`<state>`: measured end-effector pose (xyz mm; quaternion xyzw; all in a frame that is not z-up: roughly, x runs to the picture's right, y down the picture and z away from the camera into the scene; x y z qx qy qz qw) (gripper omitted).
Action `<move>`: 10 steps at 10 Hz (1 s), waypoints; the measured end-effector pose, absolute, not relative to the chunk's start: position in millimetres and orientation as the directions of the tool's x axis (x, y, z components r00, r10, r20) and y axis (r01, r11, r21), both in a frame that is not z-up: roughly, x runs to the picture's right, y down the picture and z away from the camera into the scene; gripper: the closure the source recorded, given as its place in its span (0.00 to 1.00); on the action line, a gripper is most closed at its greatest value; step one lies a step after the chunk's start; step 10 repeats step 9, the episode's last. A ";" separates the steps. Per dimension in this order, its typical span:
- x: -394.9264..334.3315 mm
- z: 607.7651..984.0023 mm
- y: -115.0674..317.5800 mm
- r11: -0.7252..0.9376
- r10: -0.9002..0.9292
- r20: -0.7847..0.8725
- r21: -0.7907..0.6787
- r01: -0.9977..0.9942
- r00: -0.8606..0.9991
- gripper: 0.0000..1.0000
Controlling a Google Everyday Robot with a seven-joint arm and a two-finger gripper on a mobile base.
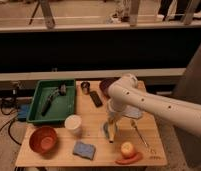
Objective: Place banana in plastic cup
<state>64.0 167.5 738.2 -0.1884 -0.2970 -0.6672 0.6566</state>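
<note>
The white plastic cup (73, 123) stands upright on the wooden table (59, 159), just in front of the green tray. My gripper (110, 132) hangs from the white arm (154, 102) that reaches in from the right. It points down at the table, a short way to the right of the cup and well above the surface. A banana shows between the gripper's fingers.
A green tray (69, 107) with a brush sits at the back left. A red bowl (43, 139), a blue sponge (84, 149), an apple (127, 148), an orange-red vegetable (129, 159) and a fork (140, 134) lie along the front. A black object (95, 98) and a dark bowl (105, 86) are at the back.
</note>
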 end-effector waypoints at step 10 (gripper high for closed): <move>59.2 737.3 166.6 0.063 -0.767 0.640 0.147 0.987 -0.046 0.20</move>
